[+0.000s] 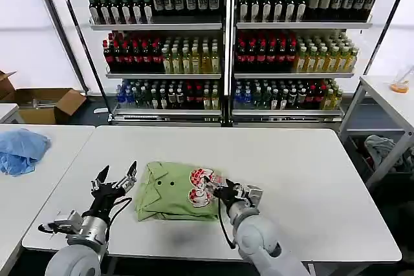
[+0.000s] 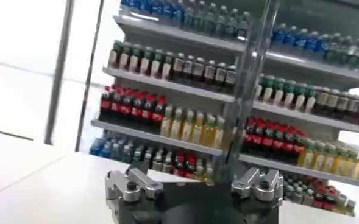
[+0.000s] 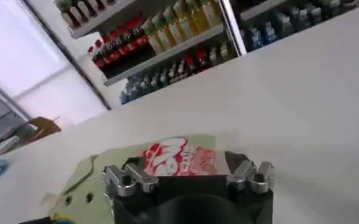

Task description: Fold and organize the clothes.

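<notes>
We find the polo shirt (image 1: 174, 192) lying folded into a compact rectangle on the white bench (image 1: 291, 172), near the front edge, approx. centre. Collar and small buttons face up on its left half; red-and-white cartoon print (image 1: 199, 187) sits on its right half.

Left gripper (image 1: 115, 182) hovers just left of the shirt, apart from the fabric, jaws spread wide, nothing between them. In the left wrist view, that gripper (image 2: 191, 182) points toward the shelving.

Right gripper (image 1: 217, 190) sits at the shirt's right edge, over the print. We can't tell from the head view whether the jaws touch the fabric. In the right wrist view the gripper (image 3: 188, 176) shows its jaws spread, with the print (image 3: 179, 157) directly ahead of them and the shirt (image 3: 100, 176) flat on the bench; no cloth pinched.

Also noted: a light blue garment (image 1: 21, 148) bunched on the adjacent bench to the left; shelves of bottles (image 1: 226, 43) behind; a cardboard box (image 1: 45, 105) on the floor at left.
</notes>
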Action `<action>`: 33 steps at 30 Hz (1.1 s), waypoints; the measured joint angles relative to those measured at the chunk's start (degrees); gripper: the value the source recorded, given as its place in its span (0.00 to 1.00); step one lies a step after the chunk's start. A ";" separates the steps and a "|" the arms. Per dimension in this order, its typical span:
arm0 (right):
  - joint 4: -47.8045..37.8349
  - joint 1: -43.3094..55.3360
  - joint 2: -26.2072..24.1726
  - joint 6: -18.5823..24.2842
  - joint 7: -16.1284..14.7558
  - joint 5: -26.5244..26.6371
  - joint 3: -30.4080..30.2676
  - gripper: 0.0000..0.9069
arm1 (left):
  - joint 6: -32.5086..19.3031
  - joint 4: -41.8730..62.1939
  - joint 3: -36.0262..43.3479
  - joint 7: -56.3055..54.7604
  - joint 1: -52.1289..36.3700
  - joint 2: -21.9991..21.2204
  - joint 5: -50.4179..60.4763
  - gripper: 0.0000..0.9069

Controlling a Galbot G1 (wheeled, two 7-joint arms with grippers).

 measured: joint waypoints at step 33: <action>-3.54 1.61 -2.64 0.15 1.04 -1.05 2.58 0.00 | -0.39 0.21 -2.03 -0.32 1.56 0.34 -0.29 1.00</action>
